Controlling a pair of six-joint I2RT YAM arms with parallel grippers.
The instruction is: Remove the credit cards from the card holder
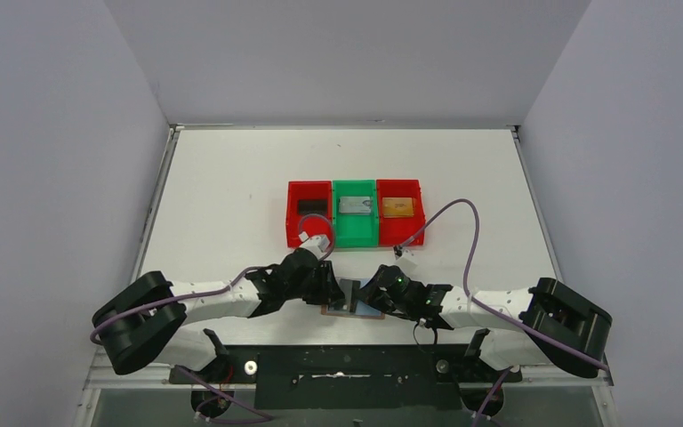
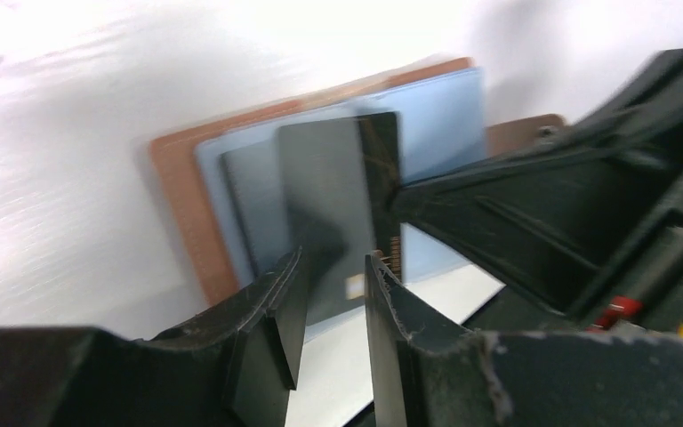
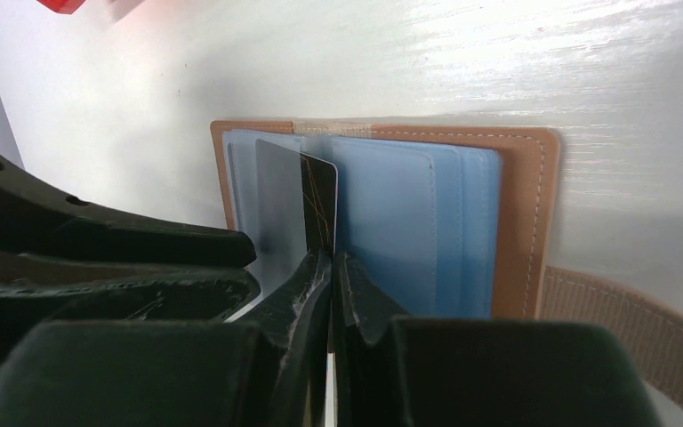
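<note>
Card (image 3: pixel 318 206) in right pincer (image 3: pixel 331 256), left pincer (image 2: pixel 335 260) ajar

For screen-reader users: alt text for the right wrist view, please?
The right tool is shut on the edge of a black card sticking out of the pale blue pockets of the open tan card holder. It lies flat on a white table, its strap at lower right.
</note>
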